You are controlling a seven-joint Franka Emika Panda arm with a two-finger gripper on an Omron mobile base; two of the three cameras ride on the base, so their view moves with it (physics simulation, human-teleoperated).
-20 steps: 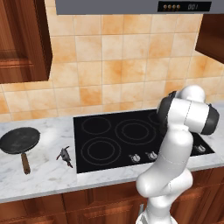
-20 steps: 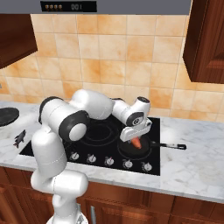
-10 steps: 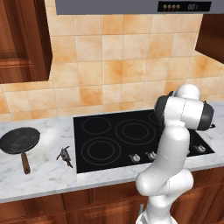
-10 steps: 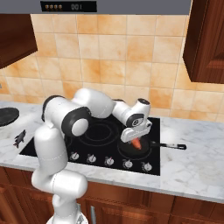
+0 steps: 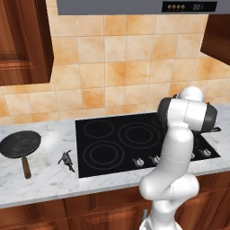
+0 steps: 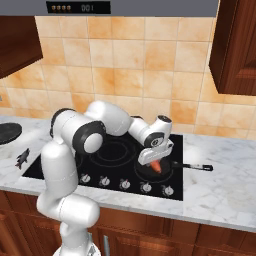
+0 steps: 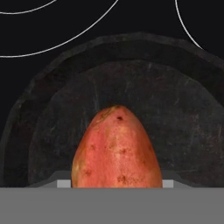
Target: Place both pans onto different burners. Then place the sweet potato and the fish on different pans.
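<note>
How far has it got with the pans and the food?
One pan, the thin-handled one, already sits on the cooktop. The gripper holds the sweet potato just above that pan, so that step looks nearly finished. Still left: the wooden-handled pan lies on the counter beside the cooktop, and the fish lies on the counter near it, awaiting that pan.

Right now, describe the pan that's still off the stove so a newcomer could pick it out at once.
Start at the black glass cooktop and go to the marble counter on its left side in the left base view. The pan lies there near the counter's far left, beside the small grey fish. Its brown wooden handle sets it apart from the thin-handled pan on the cooktop.
</note>
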